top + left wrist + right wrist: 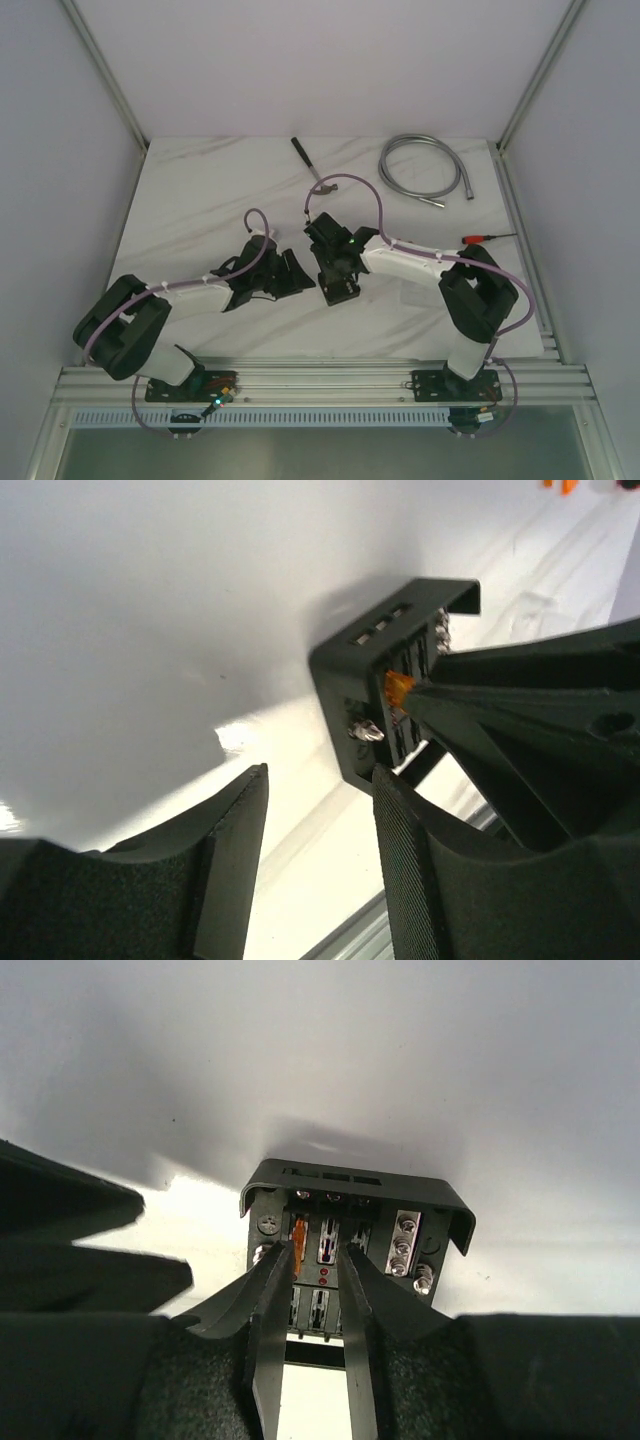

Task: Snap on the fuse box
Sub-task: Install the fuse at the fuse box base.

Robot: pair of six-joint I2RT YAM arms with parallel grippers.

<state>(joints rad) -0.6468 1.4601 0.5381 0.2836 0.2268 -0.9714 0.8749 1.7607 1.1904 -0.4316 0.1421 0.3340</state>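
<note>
The black fuse box (340, 290) sits near the middle of the marble table (200, 190), its slotted inside exposed (one orange fuse shows). The right claw (318, 1255) hangs over it, fingers slightly parted at the fuse rows, grasping nothing. The left claw (320, 780) stands released just beside the box.

Soft, even overhead light. The white counter (200, 220) glares in 2 wrist views, where near fingers (230, 860) blur darkly. A soft shadow lies behind the fuse box (355, 1185).
</note>
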